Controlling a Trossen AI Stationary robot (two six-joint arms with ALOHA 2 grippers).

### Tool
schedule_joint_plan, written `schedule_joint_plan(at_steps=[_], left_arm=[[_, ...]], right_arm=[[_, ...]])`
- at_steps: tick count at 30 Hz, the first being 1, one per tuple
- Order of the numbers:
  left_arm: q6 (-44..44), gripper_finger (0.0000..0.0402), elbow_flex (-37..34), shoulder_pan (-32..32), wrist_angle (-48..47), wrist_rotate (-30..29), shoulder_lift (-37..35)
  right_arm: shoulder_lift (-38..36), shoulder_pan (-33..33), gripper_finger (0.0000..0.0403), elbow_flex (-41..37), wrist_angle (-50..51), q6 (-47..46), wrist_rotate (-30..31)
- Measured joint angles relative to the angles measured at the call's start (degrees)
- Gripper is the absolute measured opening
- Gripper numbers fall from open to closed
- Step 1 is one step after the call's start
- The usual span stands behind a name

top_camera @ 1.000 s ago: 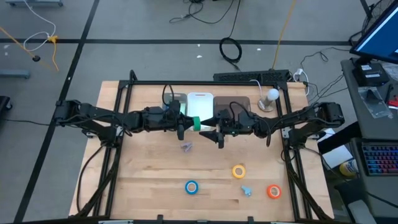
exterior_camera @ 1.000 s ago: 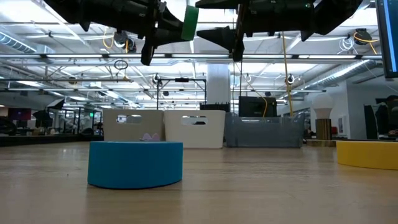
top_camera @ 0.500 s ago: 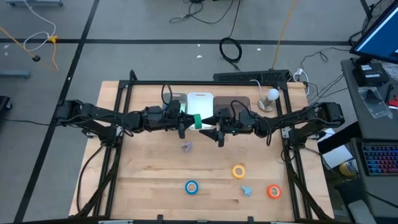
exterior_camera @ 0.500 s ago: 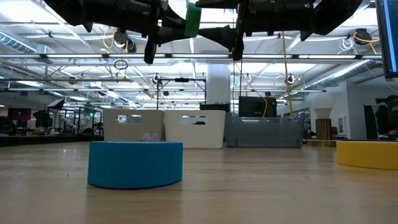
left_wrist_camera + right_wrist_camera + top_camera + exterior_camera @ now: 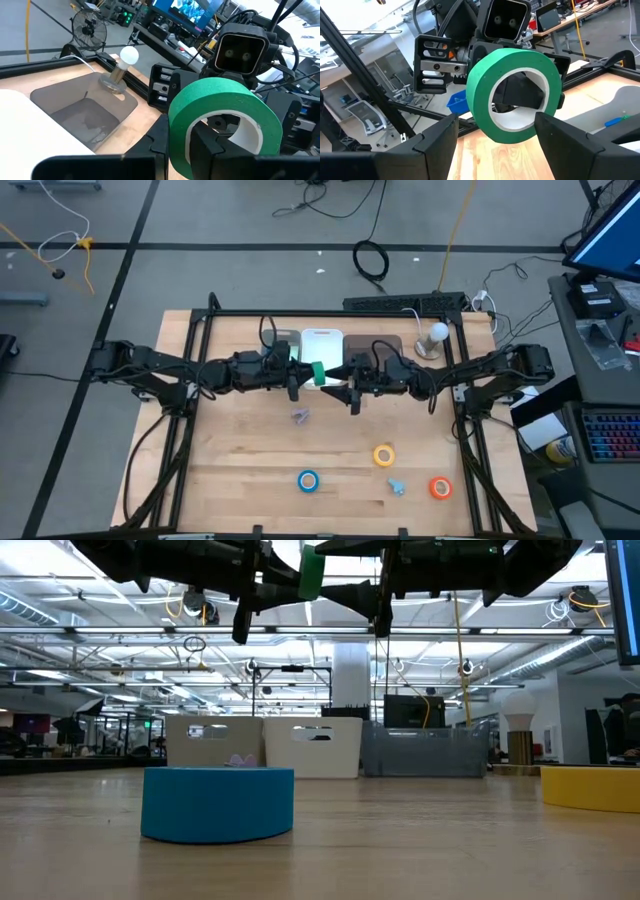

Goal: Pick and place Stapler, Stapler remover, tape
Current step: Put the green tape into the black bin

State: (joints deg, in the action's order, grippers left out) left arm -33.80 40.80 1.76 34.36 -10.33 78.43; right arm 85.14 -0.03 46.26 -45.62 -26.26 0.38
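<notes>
Above the table [image 5: 240, 460], my left gripper [image 5: 303, 376] stays clamped on the green tape [image 5: 316, 374]; my right gripper [image 5: 336, 391], fingers spread, is held just short of it for handover.

- Both arms reach inward from opposite sides, held level above the bench, wrists facing each other near the middle.
- Left end effector [image 5: 308, 376]: fingers closed on the green tape roll [image 5: 512, 95], gripping through its ring wall.
- Right end effector [image 5: 333, 389]: fingers [image 5: 437, 137] part open just short of the roll, no contact visible.
- Both end effectors sit high, well clear of the bench surface.
</notes>
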Motion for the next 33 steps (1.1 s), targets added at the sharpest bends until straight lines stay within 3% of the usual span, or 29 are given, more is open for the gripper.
schedule_joint_plan(at_steps=[22,33], left_arm=[[-1.78,0.0039,0.00,-0.45,1.98,-2.84,1.73],[-2.08,0.0039,0.00,-0.52,2.05,-3.78,1.77]], right_arm=[[0.04,-0.07,0.0254,-0.04,-2.28,-0.53,0.00],[0.04,-0.07,0.0193,-0.04,-2.59,0.21,0.02]])
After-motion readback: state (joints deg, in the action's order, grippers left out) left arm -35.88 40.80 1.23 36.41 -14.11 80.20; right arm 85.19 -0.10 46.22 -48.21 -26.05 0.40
